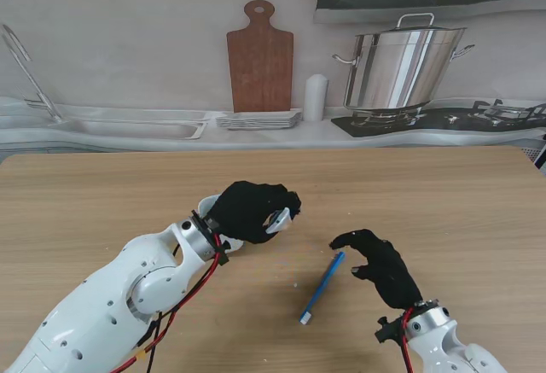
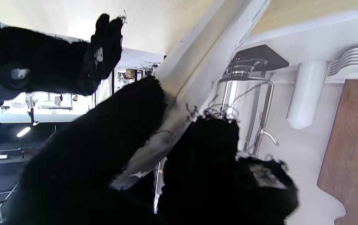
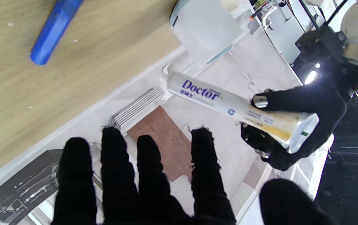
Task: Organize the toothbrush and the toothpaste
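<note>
My left hand [image 1: 250, 210] is shut on a white toothpaste tube [image 1: 281, 218], held above the table at its middle. The right wrist view shows the tube [image 3: 216, 100] printed "Doctor", gripped near its flat end by the left hand [image 3: 304, 106]. In the left wrist view the tube [image 2: 179, 103] runs between the black fingers. A blue toothbrush [image 1: 322, 288] lies on the wood, nearer to me and to the right of that hand, and also shows in the right wrist view [image 3: 55, 29]. My right hand [image 1: 380, 264] is open just right of the brush, fingers spread, not touching it.
A white cup [image 1: 208, 206] sits partly hidden under my left wrist and appears in the right wrist view [image 3: 204, 31]. Behind the table's far edge the backdrop shows a cutting board [image 1: 260, 66], a steel pot [image 1: 401, 70] and a sink [image 1: 119, 124].
</note>
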Motion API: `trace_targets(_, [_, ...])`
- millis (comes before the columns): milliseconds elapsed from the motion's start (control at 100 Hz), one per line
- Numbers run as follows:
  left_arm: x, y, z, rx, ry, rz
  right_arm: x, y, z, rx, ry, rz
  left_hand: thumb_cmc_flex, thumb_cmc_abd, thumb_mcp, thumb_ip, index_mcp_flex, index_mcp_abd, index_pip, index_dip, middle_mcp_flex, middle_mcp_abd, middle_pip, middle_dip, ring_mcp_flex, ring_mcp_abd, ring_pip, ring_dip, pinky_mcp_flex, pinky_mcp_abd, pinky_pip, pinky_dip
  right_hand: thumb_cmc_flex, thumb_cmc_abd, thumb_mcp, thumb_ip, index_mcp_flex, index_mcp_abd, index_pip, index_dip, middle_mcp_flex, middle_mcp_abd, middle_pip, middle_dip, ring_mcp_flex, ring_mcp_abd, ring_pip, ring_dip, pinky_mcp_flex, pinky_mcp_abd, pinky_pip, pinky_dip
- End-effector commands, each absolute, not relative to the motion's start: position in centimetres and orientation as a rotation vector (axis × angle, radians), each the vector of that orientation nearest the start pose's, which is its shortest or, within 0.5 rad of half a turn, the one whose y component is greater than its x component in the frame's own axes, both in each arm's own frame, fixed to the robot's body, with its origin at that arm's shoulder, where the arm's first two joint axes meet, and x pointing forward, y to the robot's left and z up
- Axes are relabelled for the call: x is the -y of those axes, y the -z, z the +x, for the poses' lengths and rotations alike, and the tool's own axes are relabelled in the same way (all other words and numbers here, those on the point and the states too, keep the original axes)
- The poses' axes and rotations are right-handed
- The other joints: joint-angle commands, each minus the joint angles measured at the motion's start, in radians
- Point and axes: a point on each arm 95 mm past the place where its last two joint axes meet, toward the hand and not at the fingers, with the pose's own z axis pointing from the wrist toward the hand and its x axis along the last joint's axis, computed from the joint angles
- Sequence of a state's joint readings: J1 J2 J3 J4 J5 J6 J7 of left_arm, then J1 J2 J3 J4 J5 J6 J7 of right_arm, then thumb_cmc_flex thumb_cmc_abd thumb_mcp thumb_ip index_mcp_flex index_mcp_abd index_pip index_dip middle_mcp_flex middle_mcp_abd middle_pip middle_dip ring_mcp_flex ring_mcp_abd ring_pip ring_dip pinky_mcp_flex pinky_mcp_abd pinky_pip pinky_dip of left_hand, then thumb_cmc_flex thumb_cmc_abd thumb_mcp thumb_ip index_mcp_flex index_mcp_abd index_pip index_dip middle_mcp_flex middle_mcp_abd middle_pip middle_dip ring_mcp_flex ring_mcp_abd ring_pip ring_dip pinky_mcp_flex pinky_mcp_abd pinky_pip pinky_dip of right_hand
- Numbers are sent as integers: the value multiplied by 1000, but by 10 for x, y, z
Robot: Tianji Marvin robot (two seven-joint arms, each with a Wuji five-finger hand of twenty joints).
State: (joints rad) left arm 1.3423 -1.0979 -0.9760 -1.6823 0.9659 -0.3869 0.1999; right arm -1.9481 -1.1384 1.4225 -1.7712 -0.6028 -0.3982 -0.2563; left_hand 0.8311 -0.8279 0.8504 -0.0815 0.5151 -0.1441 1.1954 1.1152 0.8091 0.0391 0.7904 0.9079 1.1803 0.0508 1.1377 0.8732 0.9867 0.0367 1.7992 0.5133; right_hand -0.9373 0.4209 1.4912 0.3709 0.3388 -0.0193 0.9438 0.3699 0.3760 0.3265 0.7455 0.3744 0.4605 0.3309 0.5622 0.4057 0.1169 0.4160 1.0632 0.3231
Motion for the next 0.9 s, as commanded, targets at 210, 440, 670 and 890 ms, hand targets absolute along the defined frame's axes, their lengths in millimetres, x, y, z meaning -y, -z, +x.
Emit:
trace_targets(210, [87,172,393,-1490,2088,-540,13,313,305,1361,2738,-1732,42,92,172,25,102,-46,116,13,85,31,129,97,49,37,34,17,29,-68,104,9,-250,277,79,-105,-166,-39,-12,-21,-107,-11,-26,-25,-124,-42,-52,-67,-101,-95,-51,-38])
trace_targets(440, [53,153,381,-1467,2009,-556,10,305,308,1397,2766,-1676,40,85,177,23,104,-44,116,10,90,34,127,97,56,39,37,20,38,-70,110,10,-250,84,79,10,-257,-25,-165,-129,-206,-40,8,-24,-202,-68,-45,-71,-141,-130,-62,-57])
trace_targets(670, [26,149,371,-1449,1932,-587,3,297,310,1449,2777,-1603,32,65,199,19,115,-33,119,1,113,46,126,93,83,39,43,21,71,-73,119,5,-250,139,79,13,-254,58,-317,-236,-218,-31,-56,-61,-266,-83,-36,-72,-195,-166,-70,-73])
trace_targets(890, [11,157,371,-1420,1914,-681,-6,290,315,1488,2799,-1531,23,40,228,1,121,8,128,-27,146,79,128,75,90,38,109,8,100,-96,160,11,-250,277,79,-107,-250,58,-246,-215,-216,-27,-54,-56,-260,-65,-32,-75,-194,-139,-67,-82])
